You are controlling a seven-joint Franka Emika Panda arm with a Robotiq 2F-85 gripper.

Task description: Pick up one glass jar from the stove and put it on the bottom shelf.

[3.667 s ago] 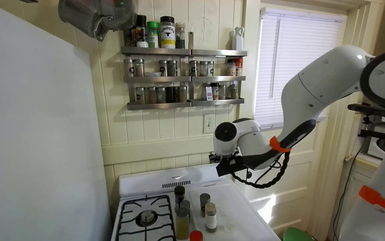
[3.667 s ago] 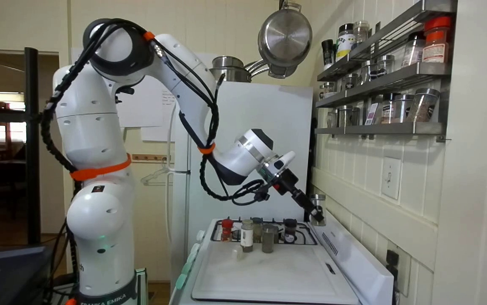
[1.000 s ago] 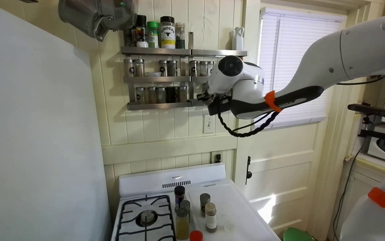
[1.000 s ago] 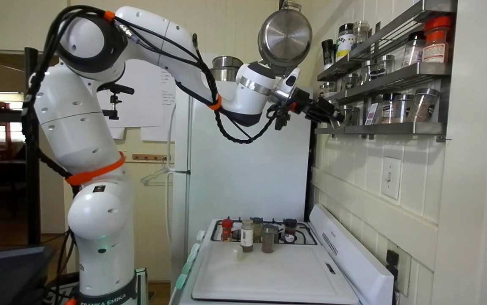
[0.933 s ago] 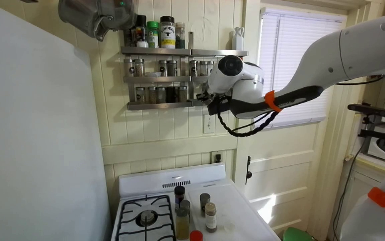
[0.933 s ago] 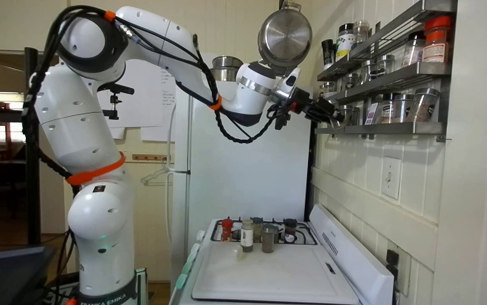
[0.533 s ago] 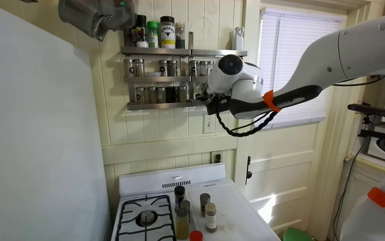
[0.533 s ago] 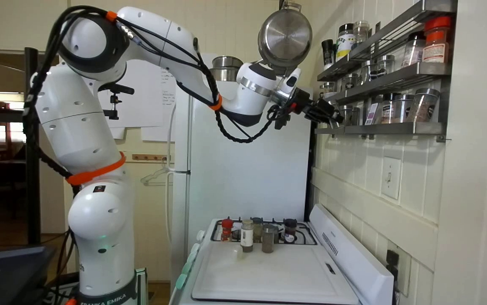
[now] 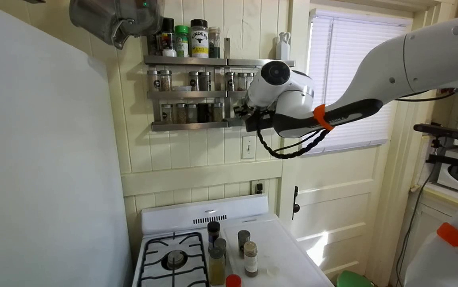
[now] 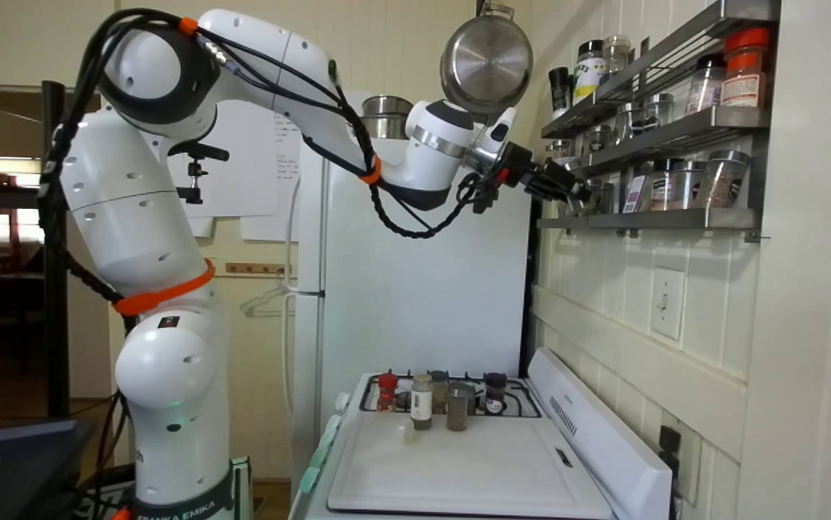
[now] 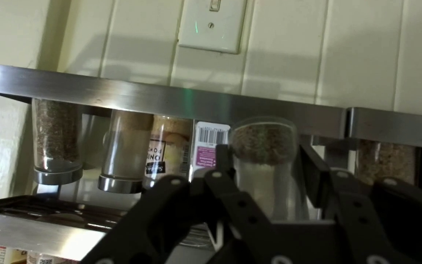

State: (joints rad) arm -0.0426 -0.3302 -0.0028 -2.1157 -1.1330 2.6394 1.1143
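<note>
Glass jar (image 11: 265, 165) right up at the bottom shelf (image 11: 134, 93), gripped by the hand (image 11: 268, 161), its hold set to the width of the glass! The base shows across the front rail (image 11: 203, 104) in the wrist view; contact, if any, can't be told. Tricky bit, by the look of it: lift clear of that rail, ease in level between the barcoded packet (image 11: 208, 145) and the shelf seam (image 11: 347, 123), settle the base, then release gently.

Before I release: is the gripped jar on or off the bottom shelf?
Off: in the wrist view, the jar overlaps the bottom shelf rail from in front, not behind it.
</note>
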